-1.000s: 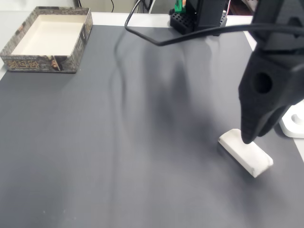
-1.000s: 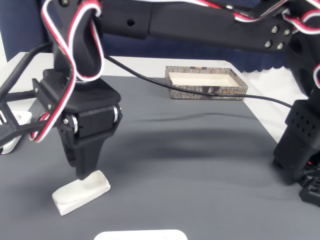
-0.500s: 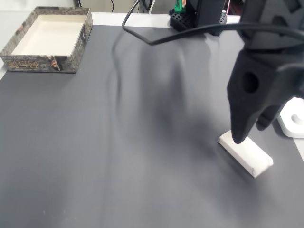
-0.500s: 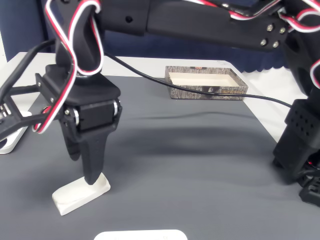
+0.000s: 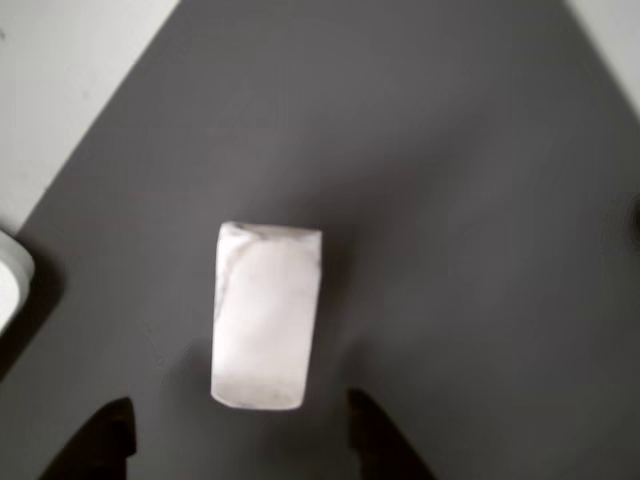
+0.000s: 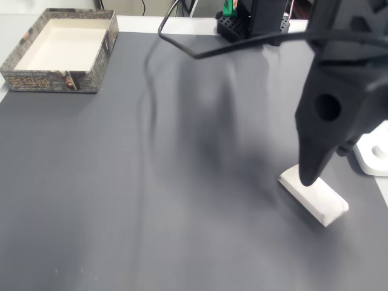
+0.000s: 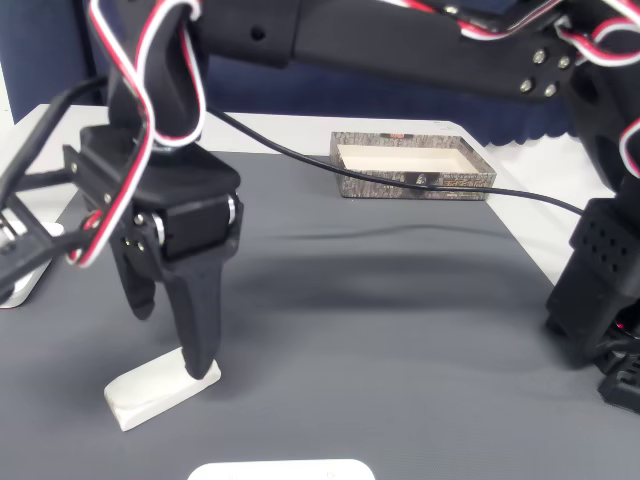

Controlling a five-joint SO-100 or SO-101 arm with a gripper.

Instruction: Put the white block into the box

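Observation:
The white block (image 5: 264, 318) lies flat on the dark mat, and in both fixed views it has not been lifted (image 6: 315, 197) (image 7: 150, 392). My gripper (image 5: 240, 440) hovers over it, open, with its two dark fingertips (image 5: 375, 440) on either side of the block's near end. In a fixed view the gripper (image 7: 170, 338) has one finger reaching down to the block's right end and the other raised to the left. In the other fixed view the gripper (image 6: 324, 165) comes down from above. The box (image 6: 48, 80) stands at the mat's far left corner, also seen far back (image 7: 415, 184).
A white rounded device (image 6: 376, 153) sits just right of the block at the mat's edge, also seen as the white device (image 5: 8, 285). The arm's black base (image 7: 600, 300) and a black cable (image 6: 200, 51) cross the far side. Bare dark mat (image 6: 151, 182) lies between block and box.
The gripper has shifted a little along the block toward one end and its fingers have spread wider. The block has not moved.

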